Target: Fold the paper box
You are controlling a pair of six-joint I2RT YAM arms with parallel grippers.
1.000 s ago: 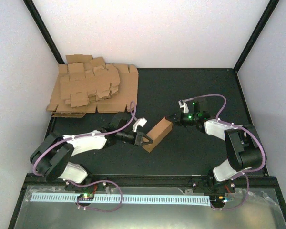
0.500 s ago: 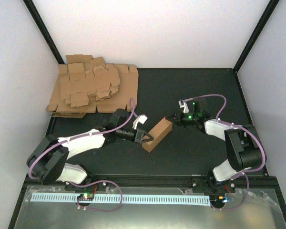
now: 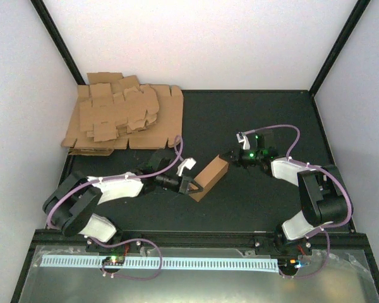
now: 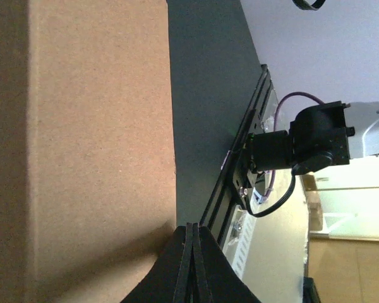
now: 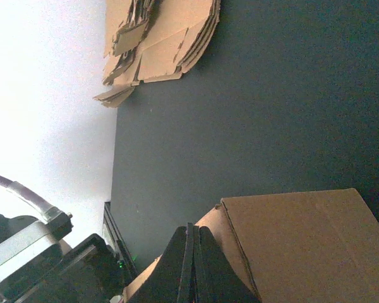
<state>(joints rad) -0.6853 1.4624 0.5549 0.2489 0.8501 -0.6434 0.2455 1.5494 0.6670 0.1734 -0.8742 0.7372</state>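
Paper box: a small oblong brown carton [image 3: 210, 178] lies closed on the middle of the dark table [image 3: 271, 117]. It sits on a diagonal, one end nearer the arm bases and the other farther off.
Left gripper: the left gripper [image 3: 192, 185] is low at the box's nearer end, its tip against or just beside the cardboard. From the overhead view I cannot tell which.
Left fingers: in the wrist view the left gripper [image 4: 192, 265] has its two dark fingers pressed flat together, with only a thin seam between them. Nothing shows between them. The box's brown side [image 4: 95, 145] fills the view right beside them.
Right gripper: the right gripper [image 3: 231, 156] is just off the box's farther end, a green light glowing on the arm behind it.
Right fingers: the right gripper [image 5: 192, 259] is likewise closed to a thin seam. It holds nothing visible and rests at the edge of the box [image 5: 297, 246].
Cardboard pile: a thick stack of flat brown sheets [image 3: 123, 120] lies well apart from the box, beyond the left gripper, in the far corner of the table. It also shows in the right wrist view [image 5: 158, 44].
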